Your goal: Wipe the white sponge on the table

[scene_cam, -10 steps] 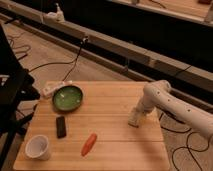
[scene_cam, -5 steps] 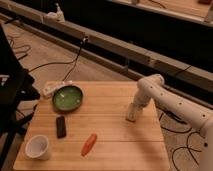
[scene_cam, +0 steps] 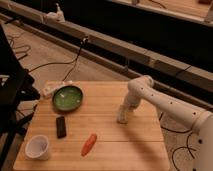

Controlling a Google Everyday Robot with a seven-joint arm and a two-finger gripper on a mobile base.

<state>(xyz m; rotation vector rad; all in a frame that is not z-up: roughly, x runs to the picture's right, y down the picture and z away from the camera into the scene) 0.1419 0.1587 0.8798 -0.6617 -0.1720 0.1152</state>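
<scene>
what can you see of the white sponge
The white sponge is a small off-white, soft-looking block, its lower end resting on the table right of centre. The gripper, reaching down from the right, is shut on its top, hiding that part. Nothing else touches it.

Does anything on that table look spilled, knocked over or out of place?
Nothing stands out. The white cup stands upright, and the green bowl, black bar and carrot lie on the table with no spill. The gripper is shut on the white sponge, pressed to the tabletop.
</scene>
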